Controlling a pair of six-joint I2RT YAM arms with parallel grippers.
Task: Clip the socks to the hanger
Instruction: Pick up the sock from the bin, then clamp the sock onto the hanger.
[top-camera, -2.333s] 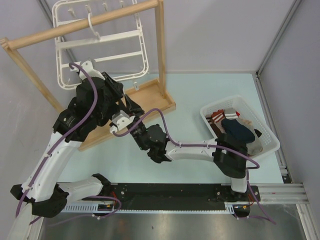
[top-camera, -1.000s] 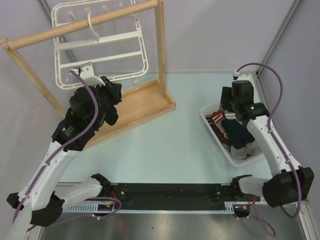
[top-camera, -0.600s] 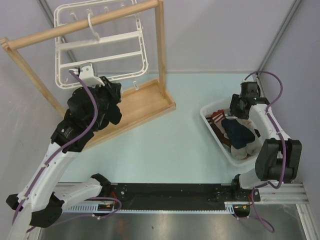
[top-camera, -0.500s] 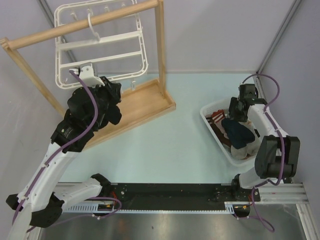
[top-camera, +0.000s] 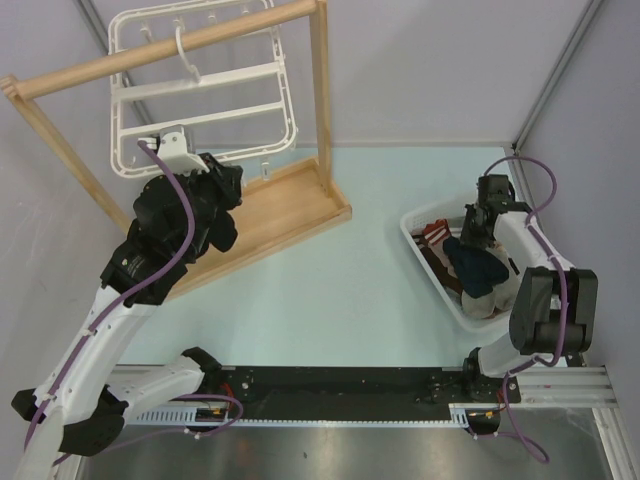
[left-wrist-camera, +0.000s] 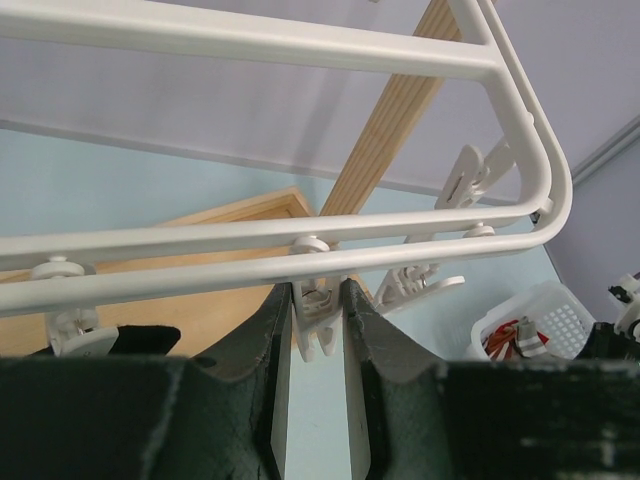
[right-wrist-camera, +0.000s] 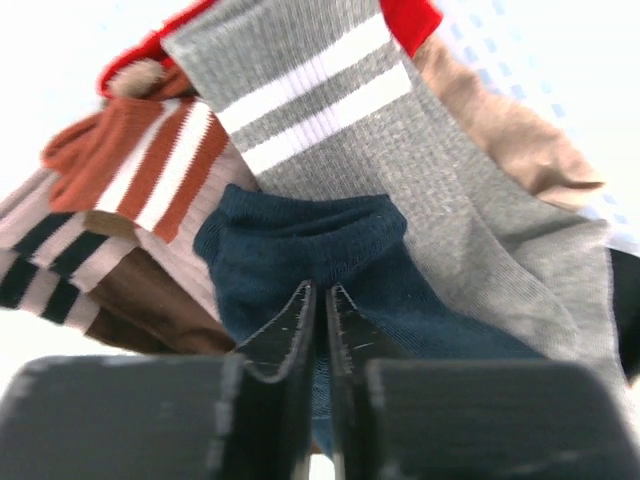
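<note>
The pale counter (top-camera: 380, 290) carries two big items, well apart. Far left is one wooden stand (top-camera: 322, 100). Its slanted top rail crosses in front of the hanger (top-camera: 200, 80), and one upright post stands just beside the hanger's right edge. The hanger, a single white frame, hangs by its hook from that rail, with its long side running along the rail, left to right.

The left arm rises in front of the hanger's lower rim and hides part of it. The right arm reaches down into the one white basket (top-camera: 411, 237) at the far right.

The basket holds a heap of socks. On top is the navy sock (right-wrist-camera: 300, 240), its cuff toward the far end and its length running back toward the near right. Around it lie a grey sock (right-wrist-camera: 400, 150) with two white stripes, a rust striped one (right-wrist-camera: 140, 160) and a tan one (right-wrist-camera: 500, 130).

From the left wrist I count four clips under the hanger's rim. The left pincer (left-wrist-camera: 315, 295) is squeezed on one clip (left-wrist-camera: 320, 335). The right pincer (right-wrist-camera: 320, 300) is drawn narrow, pinching the navy sock's fabric.
</note>
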